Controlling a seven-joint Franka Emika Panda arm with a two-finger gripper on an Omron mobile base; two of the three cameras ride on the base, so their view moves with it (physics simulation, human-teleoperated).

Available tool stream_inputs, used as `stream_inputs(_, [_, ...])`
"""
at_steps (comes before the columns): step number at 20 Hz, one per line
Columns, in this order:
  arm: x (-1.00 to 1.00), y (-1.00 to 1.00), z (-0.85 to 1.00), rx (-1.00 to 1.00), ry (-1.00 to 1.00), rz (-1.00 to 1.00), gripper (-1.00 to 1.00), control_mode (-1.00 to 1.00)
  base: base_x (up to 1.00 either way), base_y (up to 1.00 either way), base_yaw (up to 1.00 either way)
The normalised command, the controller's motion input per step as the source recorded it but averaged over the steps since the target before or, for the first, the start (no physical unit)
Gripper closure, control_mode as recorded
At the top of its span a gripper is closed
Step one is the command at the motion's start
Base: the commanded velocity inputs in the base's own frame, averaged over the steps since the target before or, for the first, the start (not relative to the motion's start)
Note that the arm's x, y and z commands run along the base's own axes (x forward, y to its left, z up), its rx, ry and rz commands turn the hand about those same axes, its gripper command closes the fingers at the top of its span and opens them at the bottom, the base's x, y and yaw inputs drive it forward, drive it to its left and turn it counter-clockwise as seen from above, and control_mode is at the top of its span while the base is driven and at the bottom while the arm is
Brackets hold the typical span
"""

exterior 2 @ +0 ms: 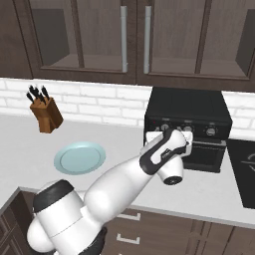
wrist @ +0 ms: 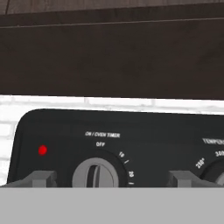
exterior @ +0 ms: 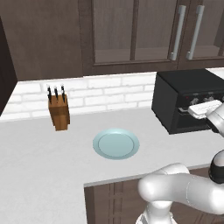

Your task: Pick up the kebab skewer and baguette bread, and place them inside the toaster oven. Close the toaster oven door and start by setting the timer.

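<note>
The black toaster oven (exterior: 188,87) (exterior 2: 187,107) stands on the counter against the brick wall. Its door (exterior 2: 204,154) looks shut. My gripper (exterior 2: 169,130) (exterior: 195,110) is open and held up against the oven's knob row. In the hand view the fingertips (wrist: 41,178) straddle the grey timer knob (wrist: 95,174), whose pointer sits near OFF, with a gap on each side. A red light (wrist: 42,150) glows left of the knob. The kebab skewer and baguette bread are out of view.
An empty pale blue plate (exterior: 116,144) (exterior 2: 79,158) lies on the counter left of the oven. A wooden knife block (exterior: 58,109) (exterior 2: 45,113) stands at the back left. A dark cooktop (exterior 2: 244,174) lies right of the oven. Wall cabinets hang overhead.
</note>
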Motion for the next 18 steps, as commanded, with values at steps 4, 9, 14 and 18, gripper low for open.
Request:
stream_inputs(4, [0.0, 0.0, 0.0, 0.0, 0.0, -0.03, -1.0, -1.0, 0.0, 0.0, 0.0])
stream_inputs(9, [-0.01, 0.0, 0.0, 0.0, 0.0, -0.02, -1.0, -1.0, 0.0, 0.0, 0.0])
stream_inputs(14, [-0.01, 0.0, 0.0, 0.0, 0.0, -0.01, -1.0, -1.0, 0.0, 0.0, 0.0])
stream_inputs(18, [0.0, 0.0, 0.0, 0.0, 0.0, 0.0, -1.0, -1.0, 0.0, 0.0, 0.0])
